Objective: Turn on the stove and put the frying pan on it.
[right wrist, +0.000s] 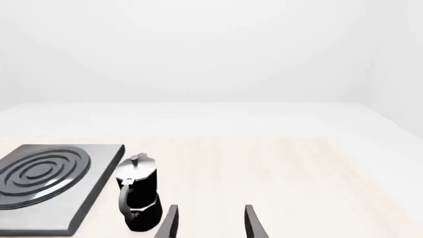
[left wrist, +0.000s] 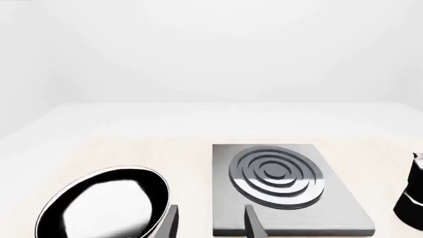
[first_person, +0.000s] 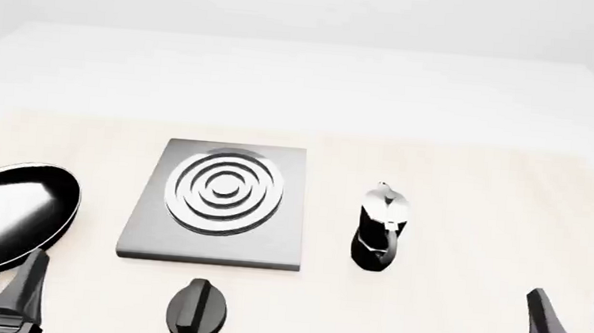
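The frying pan point(first_person: 9, 211) is lying beside the stove point(first_person: 220, 204), not on it. Both grippers' jaws are standing apart, holding nothing. The knob point(first_person: 197, 310) is seemingly sitting unturned.

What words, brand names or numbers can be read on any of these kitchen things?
None: no view shows any writing.
The stove is plain grey metal with rings only.
The frying pan, the moka pot and the knob carry no label, brand or number.
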You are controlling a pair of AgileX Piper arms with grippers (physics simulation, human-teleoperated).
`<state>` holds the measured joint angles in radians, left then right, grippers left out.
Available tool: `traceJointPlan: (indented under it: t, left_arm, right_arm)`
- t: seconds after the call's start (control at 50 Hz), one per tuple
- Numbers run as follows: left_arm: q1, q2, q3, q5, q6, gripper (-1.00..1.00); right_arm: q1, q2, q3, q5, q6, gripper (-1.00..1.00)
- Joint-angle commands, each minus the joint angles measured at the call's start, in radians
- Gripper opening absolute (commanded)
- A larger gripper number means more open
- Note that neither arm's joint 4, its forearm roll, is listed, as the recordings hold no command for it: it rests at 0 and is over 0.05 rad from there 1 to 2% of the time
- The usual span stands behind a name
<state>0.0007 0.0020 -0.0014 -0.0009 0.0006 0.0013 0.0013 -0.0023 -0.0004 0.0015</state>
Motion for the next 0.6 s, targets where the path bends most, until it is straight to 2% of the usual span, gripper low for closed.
traceJointPlan:
  t: [0.02, 0.3, 0.48, 0.54, 0.56, 0.6]
  left_arm:
    - [-0.004, 0.007, -0.005, -0.002, 0.002, 1.00]
    - [-0.038, 0.060, -0.012, -0.015, 0.003, 1.00]
    - [-0.147, 0.231, -0.018, -0.040, 0.003, 1.00]
    - [-0.185, 0.279, -0.037, -0.018, 0.009, 1.00]
    - [-0.212, 0.334, -0.039, -0.037, -0.022, 1.00]
    - [-0.224, 0.316, -0.060, 0.012, -0.031, 1.00]
  right_arm:
    - [0.017, 0.002, -0.002, -0.002, -0.004, 1.00]
    - [0.063, 0.006, 0.001, 0.003, -0.020, 1.00]
    - [0.080, 0.008, 0.002, 0.009, -0.022, 1.00]
    - [0.091, 0.012, 0.002, 0.008, -0.024, 1.00]
    - [0.093, 0.011, 0.002, 0.009, -0.021, 1.00]
    - [0.102, 0.016, 0.002, 0.007, -0.025, 1.00]
